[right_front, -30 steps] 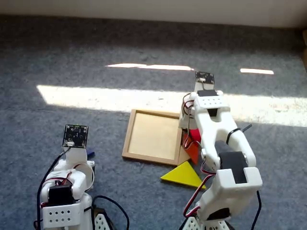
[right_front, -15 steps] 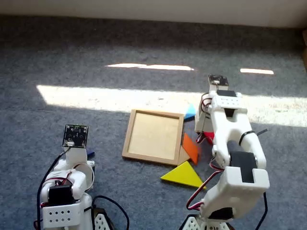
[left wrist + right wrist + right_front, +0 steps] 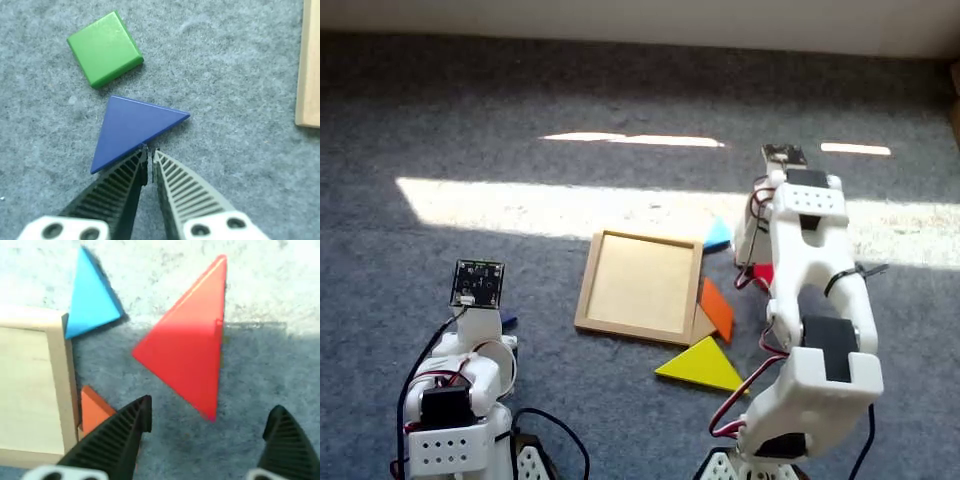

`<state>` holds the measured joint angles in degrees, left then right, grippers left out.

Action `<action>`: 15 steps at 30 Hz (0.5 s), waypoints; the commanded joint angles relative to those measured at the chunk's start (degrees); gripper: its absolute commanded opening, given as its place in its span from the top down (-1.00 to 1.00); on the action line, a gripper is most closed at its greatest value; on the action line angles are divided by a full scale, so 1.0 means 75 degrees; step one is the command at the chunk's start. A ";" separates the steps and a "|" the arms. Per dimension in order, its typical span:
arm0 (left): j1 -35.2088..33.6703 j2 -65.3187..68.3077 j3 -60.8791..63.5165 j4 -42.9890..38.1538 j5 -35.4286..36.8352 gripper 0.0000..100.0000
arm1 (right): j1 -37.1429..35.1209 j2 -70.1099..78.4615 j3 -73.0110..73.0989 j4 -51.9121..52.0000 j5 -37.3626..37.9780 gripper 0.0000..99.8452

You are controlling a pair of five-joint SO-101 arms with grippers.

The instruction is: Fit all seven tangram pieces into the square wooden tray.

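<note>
The square wooden tray lies mid-carpet, its floor bare wood. Along its right side lie a light blue triangle, an orange piece, a small tan triangle and a yellow triangle. A red triangle lies just beyond my right gripper, which hovers open over the carpet, holding nothing. The light blue triangle and the orange piece touch the tray rim. My left gripper is shut, tips at the long edge of a dark blue triangle. A green square lies just past it.
Grey carpet surrounds everything, with a sunlit band across the back. The left arm sits folded at the front left, the right arm stretches along the tray's right side. The tray's edge is a short way from the blue triangle.
The right arm has swung right, away from the tray, uncovering the light blue triangle and the orange piece. The left arm has not moved.
</note>
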<state>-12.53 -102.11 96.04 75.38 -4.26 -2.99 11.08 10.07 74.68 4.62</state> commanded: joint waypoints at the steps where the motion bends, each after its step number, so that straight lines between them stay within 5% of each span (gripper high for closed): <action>1: -0.0100 -0.0311 0.0147 0.0059 -0.0047 0.91 | -0.0486 -0.0088 -0.0545 0.0064 -0.0539 0.31; 15: -0.0100 -0.0311 0.0147 0.0059 -0.0047 0.91 | -0.0627 -0.0064 -0.0756 -0.0733 -0.0891 0.30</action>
<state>-12.53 -102.11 96.04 75.38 -4.26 -8.62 11.08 6.90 70.55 -1.54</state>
